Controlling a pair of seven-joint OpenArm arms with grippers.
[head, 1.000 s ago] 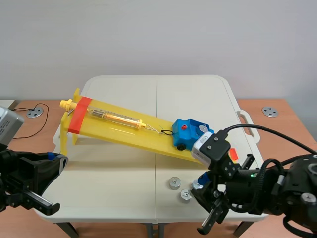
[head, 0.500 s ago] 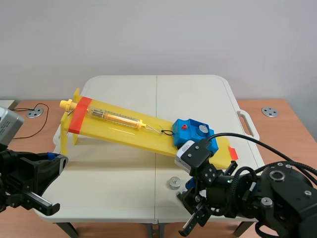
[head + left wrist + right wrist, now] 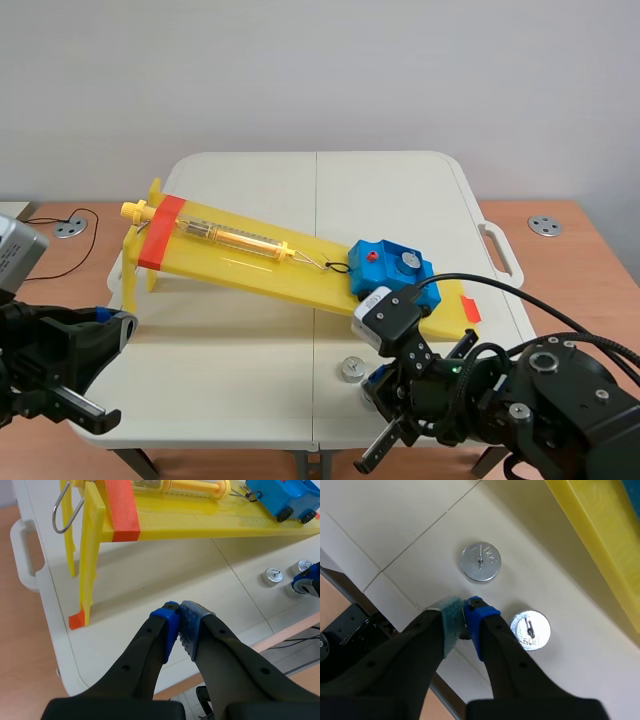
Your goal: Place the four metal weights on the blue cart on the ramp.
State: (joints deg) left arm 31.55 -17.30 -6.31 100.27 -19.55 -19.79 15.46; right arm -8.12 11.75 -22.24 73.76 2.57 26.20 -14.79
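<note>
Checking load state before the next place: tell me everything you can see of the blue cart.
The blue cart looks like moulded plastic, a boxy body on small black wheels. It sits upright on the lower part of the yellow ramp, wheels on the ramp's surface. On its top are a red round knob and one silver metal weight. At its uphill end a wire hook joins it to the spring scale lying along the ramp.

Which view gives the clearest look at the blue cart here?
The scene view: nearly the whole blue cart sits low on the yellow ramp, one metal weight on top. The left wrist view cuts off its upper part; the right wrist view shows at most a blue sliver beyond the ramp's edge.
</note>
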